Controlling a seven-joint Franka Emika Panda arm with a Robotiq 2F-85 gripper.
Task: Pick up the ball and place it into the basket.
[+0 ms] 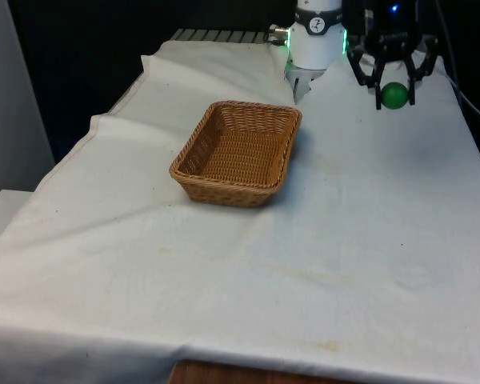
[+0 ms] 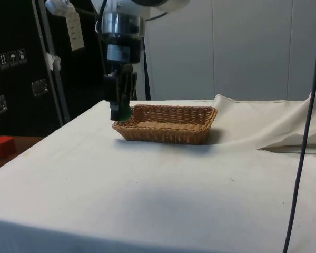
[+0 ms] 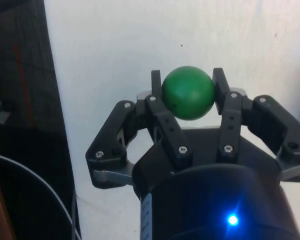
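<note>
A green ball (image 1: 395,95) is held between the fingers of my black gripper (image 1: 394,98), which is shut on it and hangs well above the white cloth at the front view's far right. In the wrist view the ball (image 3: 188,92) sits clamped between the two fingertips (image 3: 155,82), over bare cloth close to the table's edge. The brown wicker basket (image 1: 266,182) stands on the cloth, to the front view's left of the gripper and nearer the camera. From the side, the gripper (image 2: 121,112) with the ball (image 2: 125,112) hangs just before the basket's (image 2: 166,132) near end.
The cloth is rumpled into folds (image 1: 216,60) behind the basket and at the side view's right (image 2: 292,137). A red block (image 2: 2,146) lies on a lower surface beside the table. The table's edge (image 3: 57,120) runs close by the gripper.
</note>
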